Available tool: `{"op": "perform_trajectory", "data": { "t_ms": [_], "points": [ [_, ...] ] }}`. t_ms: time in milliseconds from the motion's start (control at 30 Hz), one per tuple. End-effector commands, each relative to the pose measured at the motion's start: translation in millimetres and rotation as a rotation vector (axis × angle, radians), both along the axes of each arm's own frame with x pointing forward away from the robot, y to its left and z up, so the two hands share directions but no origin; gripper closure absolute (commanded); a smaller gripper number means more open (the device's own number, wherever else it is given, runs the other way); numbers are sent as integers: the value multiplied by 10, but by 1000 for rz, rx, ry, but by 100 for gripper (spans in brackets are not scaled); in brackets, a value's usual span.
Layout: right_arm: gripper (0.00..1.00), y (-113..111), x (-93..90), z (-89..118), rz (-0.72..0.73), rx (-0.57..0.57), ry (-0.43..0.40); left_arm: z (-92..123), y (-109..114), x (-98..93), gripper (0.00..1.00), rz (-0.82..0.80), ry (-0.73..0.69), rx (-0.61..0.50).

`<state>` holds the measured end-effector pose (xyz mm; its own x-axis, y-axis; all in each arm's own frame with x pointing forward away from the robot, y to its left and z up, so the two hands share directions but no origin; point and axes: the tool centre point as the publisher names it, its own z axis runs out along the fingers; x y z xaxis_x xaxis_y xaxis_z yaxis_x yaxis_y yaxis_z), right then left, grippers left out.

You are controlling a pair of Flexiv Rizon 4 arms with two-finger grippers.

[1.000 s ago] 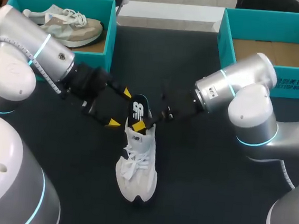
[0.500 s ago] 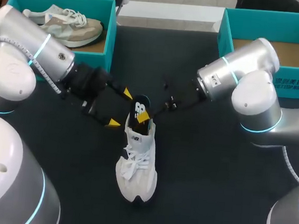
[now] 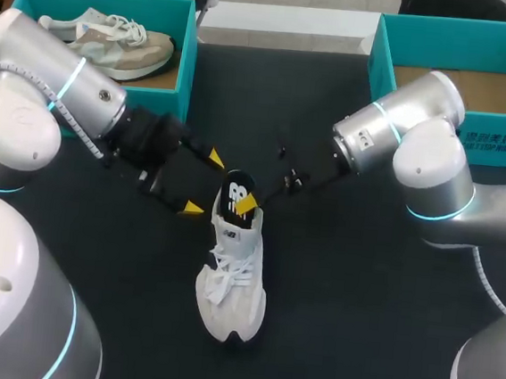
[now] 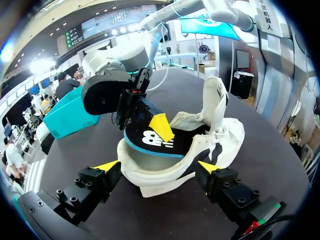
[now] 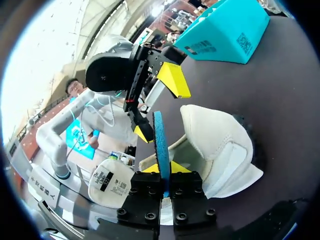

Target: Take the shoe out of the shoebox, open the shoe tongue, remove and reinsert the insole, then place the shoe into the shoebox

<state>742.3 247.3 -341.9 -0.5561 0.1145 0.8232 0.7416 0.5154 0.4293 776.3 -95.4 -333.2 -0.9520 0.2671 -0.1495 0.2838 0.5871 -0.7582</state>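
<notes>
The white shoe lies on the dark table with its toe toward the front. Its heel sits between the wide-open fingers of my left gripper, also seen in its wrist view. A black insole with a blue edge sticks up out of the heel opening. My right gripper is shut on that insole, its yellow tips pressed to both faces. From the left wrist view, the right gripper holds the insole above the shoe's opening.
A teal shoebox at the back left holds a second beige shoe. Another teal shoebox at the back right shows a bare cardboard floor. My two arms flank the shoe.
My right gripper has closed tight on the insole, and its arm has drawn back a little to the right. The left arm and the shoe have stayed put.
</notes>
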Motion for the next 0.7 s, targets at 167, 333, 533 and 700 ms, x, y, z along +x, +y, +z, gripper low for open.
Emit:
{"op": "perform_trajectory", "data": {
  "t_ms": [167, 333, 533, 700],
  "points": [
    [100, 112, -143, -198, 25, -6, 91, -1, -9, -8, 0, 2, -1, 4],
    [100, 111, -145, -184, 11, -19, 81, -1, -9, -8, 0, 2, -1, 4],
    [79, 74, -110, -30, -6, -50, 41, -1, -9, -8, 0, 2, -1, 4],
    [75, 83, -87, 94, -2, -74, 21, -1, -9, -8, 0, 2, -1, 4]
  ]
}}
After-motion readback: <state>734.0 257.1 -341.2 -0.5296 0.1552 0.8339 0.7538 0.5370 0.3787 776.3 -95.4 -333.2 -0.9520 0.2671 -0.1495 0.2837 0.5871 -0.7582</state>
